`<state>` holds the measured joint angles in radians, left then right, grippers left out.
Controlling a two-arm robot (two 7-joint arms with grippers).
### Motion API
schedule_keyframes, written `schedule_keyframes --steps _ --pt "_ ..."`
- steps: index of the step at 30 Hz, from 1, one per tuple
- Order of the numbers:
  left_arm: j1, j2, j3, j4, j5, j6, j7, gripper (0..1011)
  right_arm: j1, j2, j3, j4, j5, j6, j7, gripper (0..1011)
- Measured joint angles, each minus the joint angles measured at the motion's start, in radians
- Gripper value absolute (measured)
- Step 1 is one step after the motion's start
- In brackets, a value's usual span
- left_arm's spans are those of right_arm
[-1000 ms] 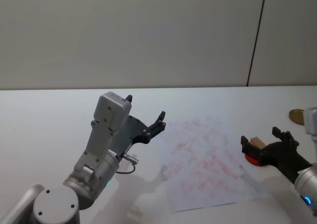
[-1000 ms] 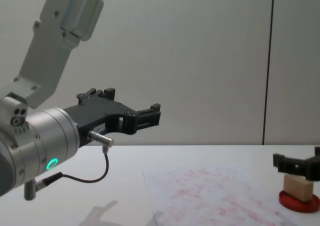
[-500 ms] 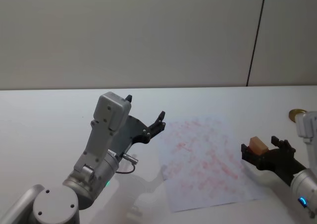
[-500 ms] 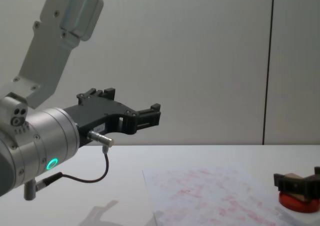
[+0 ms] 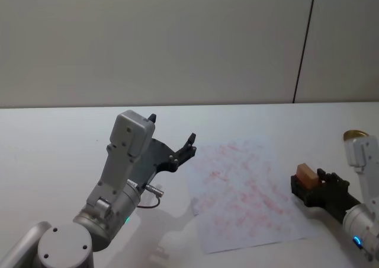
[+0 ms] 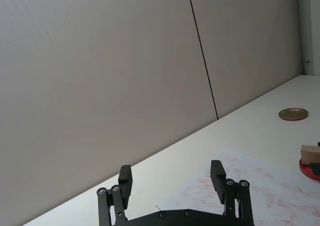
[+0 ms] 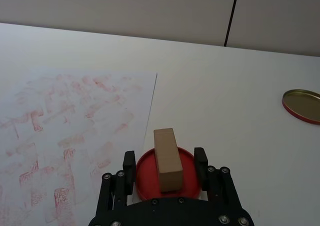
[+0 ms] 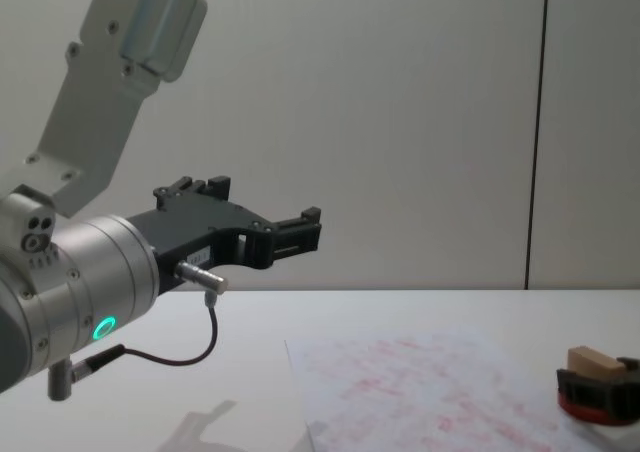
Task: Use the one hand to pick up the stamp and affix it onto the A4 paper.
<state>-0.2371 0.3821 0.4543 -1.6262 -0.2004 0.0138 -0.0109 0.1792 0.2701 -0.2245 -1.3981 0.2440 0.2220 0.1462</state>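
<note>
The A4 paper [image 5: 243, 191] lies flat on the white table [image 5: 59, 137], covered in faint red-pink marks. Just off its right edge sits a round red ink pad [image 7: 145, 178], and the stamp [image 5: 307, 174], a small tan wooden block, stands on the middle of that pad.

The right claw [image 7: 165, 158] is down at the pad, beside the paper's right edge, with one black finger on each side of the stamp. In the right wrist view a strip of red pad shows between each of the fingers [image 7: 129, 167] and the block. So the claw seems to stand narrowly apart around the stamp rather than pressed onto it, though the angle makes the last bit of contact hard to judge. In the chest view the top of the stamp rises above the claw, and the pad shows below it.

The left claw [image 6: 170, 170] hangs in the air on the paper's left side, above the table and pointing toward the sheet. Its fingers are spread wide and nothing is between them.

Farther from the paper than the ink pad, well off to the right and toward the wall, a shallow gold-coloured round lid [image 7: 302, 105] lies on the table.
</note>
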Motion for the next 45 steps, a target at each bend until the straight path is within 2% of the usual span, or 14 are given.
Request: schedule_keyframes --steps 8,10,13,15,17,24,32,45 --pt "0.000 0.000 0.000 0.000 0.000 0.000 0.000 993 0.008 -0.004 -0.003 0.025 -0.021 -0.022 0.001 505" --pt "0.000 0.000 0.000 0.000 0.000 0.000 0.000 993 0.010 -0.005 -0.003 0.030 -0.029 -0.031 0.001 419" --pt "0.000 0.000 0.000 0.000 0.000 0.000 0.000 993 0.011 -0.006 -0.005 0.035 -0.041 -0.046 0.001 358" --pt "0.000 0.000 0.000 0.000 0.000 0.000 0.000 993 0.011 -0.006 -0.006 0.037 -0.048 -0.054 0.001 256" --pt "0.000 0.000 0.000 0.000 0.000 0.000 0.000 993 0.012 -0.006 -0.007 0.039 -0.057 -0.065 0.001 224" --pt "0.000 0.000 0.000 0.000 0.000 0.000 0.000 993 0.012 -0.008 -0.012 0.038 -0.090 -0.108 0.003 221" --pt "0.000 0.000 0.000 0.000 0.000 0.000 0.000 993 0.010 -0.013 -0.025 0.020 -0.115 -0.136 0.046 220" --pt "0.000 0.000 0.000 0.000 0.000 0.000 0.000 993 0.010 -0.034 -0.058 -0.001 -0.094 -0.109 0.159 221"
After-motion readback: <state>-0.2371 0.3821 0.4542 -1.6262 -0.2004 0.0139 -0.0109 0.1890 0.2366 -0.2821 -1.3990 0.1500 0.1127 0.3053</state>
